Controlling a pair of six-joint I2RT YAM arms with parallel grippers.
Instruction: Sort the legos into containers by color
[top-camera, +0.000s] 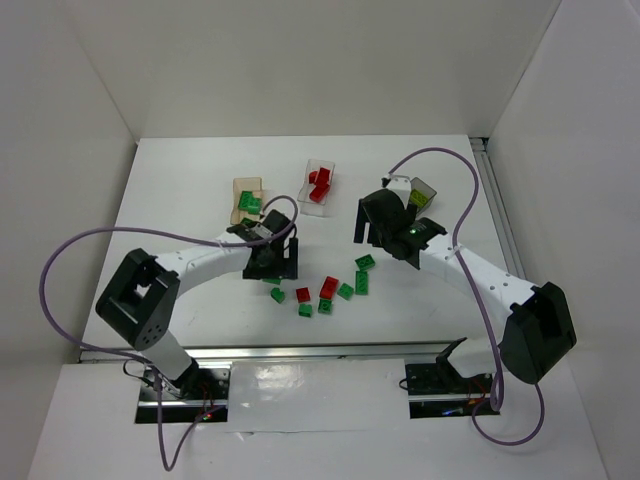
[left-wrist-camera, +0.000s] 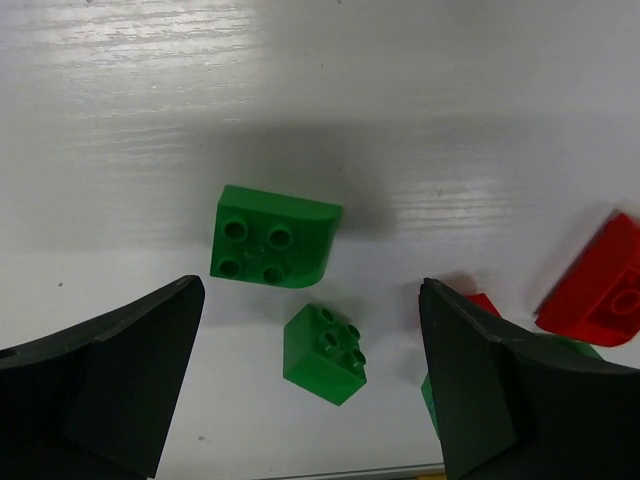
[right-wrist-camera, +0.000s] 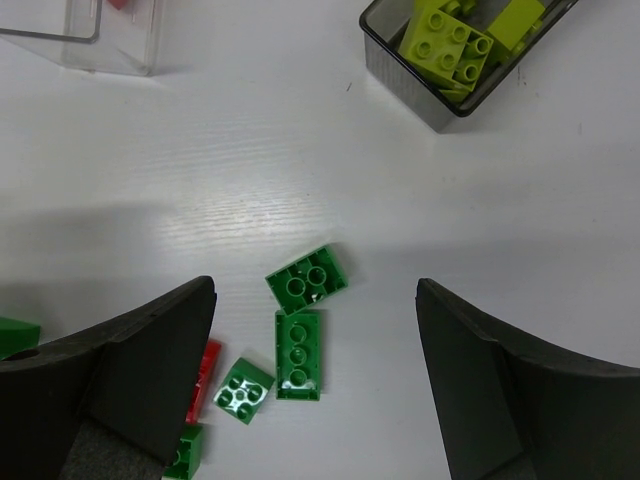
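The left gripper was spread wide and held nothing. It hovered over a small green brick, with a curved green brick just beside that and a red brick outside the right-hand finger. The right gripper was likewise wide open and empty above a square green brick and a long green brick on the desk.

Green pieces lay in the tan container, red in the clear container, and yellow-green in the dark container. About ten legos lay loose between the arms.

Hazards:
- Closing on two neighbouring bricks at once would probably give an unstable pinch, and one could drop in transit.
- A finger descending onto the curved brick's sloped edge could flick it away.
- The red brick could be swept along and missorted.
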